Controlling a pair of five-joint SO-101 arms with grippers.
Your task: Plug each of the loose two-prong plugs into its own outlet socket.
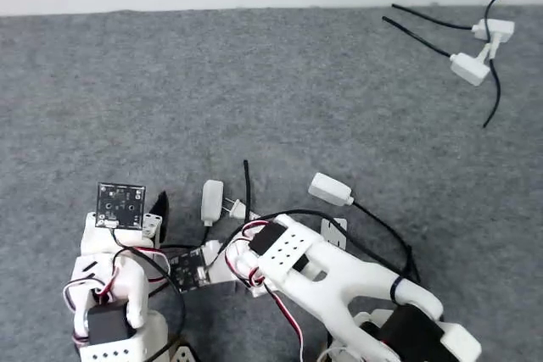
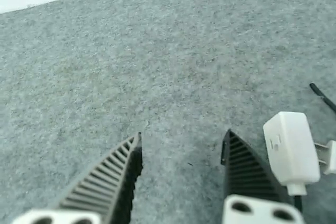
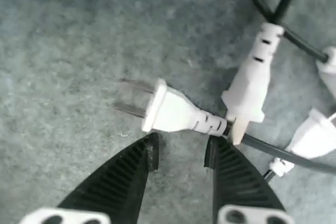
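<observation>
Right gripper (image 3: 181,148), jaws part-open and empty, sits just short of the plug (image 3: 173,113) lying flat on the mat (image 3: 63,35); best to close squarely on its body behind the prongs (image 3: 131,99); left gripper (image 2: 182,137) gapes empty.

Plug (image 1: 240,208) just right of socket (image 1: 212,200) — both on the mat (image 1: 254,82).

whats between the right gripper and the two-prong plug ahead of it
Only bare grey mat, seen in the right wrist view; the right gripper sits open just short of the plug.
</observation>
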